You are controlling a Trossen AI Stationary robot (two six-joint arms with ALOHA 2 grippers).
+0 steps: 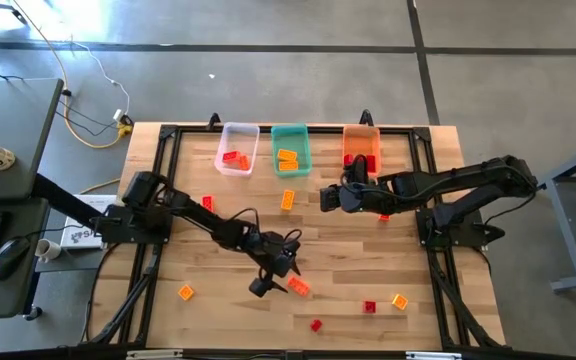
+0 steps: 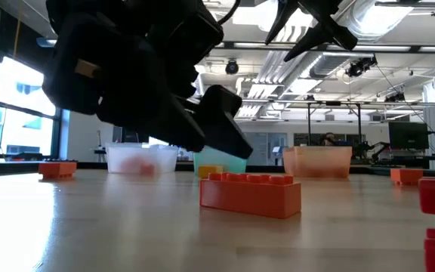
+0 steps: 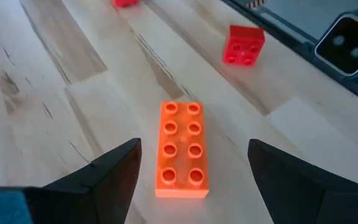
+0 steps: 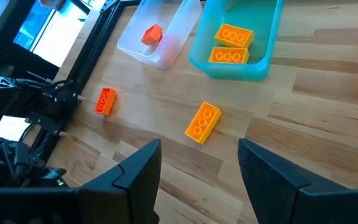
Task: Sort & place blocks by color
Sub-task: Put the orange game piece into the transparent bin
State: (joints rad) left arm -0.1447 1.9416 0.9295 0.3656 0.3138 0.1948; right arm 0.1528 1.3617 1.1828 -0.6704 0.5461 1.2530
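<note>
An orange-red oblong block [image 3: 181,149] lies flat on the table between the open fingers of my left gripper [image 3: 194,150], which hangs low over it near the front middle [image 1: 276,284]. The same block [image 2: 251,193] stands just right of that gripper in the low view. My right gripper [image 1: 328,198] hovers open and empty in front of the bins, with a yellow-orange block [image 4: 203,122] on the table ahead of it. Other loose blocks are a red one [image 3: 243,45], an orange-red one [image 4: 105,101] and a yellow-orange one [image 1: 185,293].
Three bins line the back edge: clear [image 1: 238,136] holding red blocks, teal [image 1: 289,135] holding two yellow-orange blocks [image 4: 232,45], orange [image 1: 361,135] with two red ones. More red and yellow-orange blocks [image 1: 400,300] lie near the front right. A black frame edges the table.
</note>
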